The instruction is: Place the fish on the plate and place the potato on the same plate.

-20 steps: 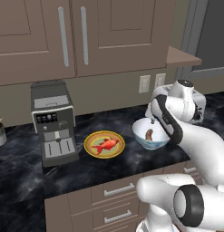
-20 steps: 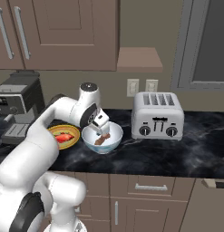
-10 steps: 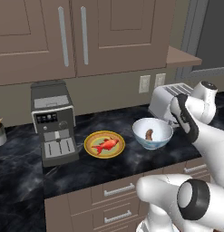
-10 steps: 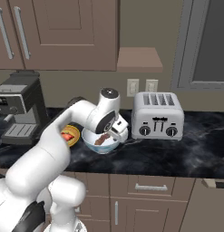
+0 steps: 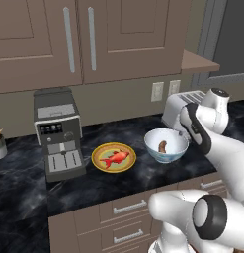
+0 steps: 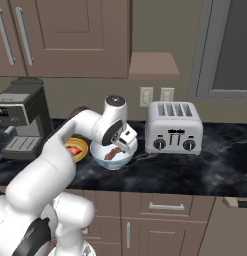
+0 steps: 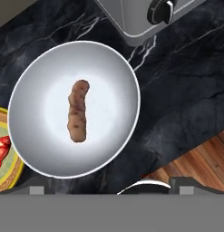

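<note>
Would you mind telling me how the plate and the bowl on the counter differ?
The plate is flat and yellow with an orange-brown rim; the bowl is deeper and pale blue-white. The plate carries the red-orange fish, whereas the bowl holds the elongated brown potato. Both are round and sit side by side on the dark marbled counter.

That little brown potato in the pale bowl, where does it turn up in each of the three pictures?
Left base view: the potato lies in the bowl, right of centre, beside the yellow plate.
Right base view: potato just left of centre, partly behind the arm.
Hand view: potato in the middle of the bowl, left of centre.
Shared landmark: the toaster, next to the bowl.
</note>
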You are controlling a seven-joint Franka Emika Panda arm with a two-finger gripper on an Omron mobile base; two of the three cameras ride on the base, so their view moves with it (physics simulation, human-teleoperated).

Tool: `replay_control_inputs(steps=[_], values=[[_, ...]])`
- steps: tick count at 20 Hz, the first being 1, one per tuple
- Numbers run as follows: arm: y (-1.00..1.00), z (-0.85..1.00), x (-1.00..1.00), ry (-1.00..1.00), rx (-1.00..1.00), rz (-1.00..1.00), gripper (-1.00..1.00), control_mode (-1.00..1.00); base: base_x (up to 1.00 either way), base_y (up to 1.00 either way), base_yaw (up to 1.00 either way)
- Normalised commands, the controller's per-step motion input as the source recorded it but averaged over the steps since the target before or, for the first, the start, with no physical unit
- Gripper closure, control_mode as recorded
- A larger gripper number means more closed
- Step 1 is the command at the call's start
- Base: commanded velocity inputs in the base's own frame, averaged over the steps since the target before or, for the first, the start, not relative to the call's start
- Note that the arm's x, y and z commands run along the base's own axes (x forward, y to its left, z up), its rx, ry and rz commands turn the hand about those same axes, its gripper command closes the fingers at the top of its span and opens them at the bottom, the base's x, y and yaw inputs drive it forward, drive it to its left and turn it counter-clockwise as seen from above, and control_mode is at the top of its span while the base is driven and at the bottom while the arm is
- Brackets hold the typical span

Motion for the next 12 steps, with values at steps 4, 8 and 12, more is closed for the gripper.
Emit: replay_control_inputs(steps=[4,8,12], values=[[0.29,0.00,0.38,0.00,-0.07,0.04,-1.00,-1.00,0.00,0.00,0.00],[0.00,0.00,0.33,0.00,-0.03,0.07,-1.00,-1.00,0.00,0.00,0.00],[0.04,-0.10,0.45,0.00,-0.05,0.05,-1.00,-1.00,0.00,0.00,0.00]])
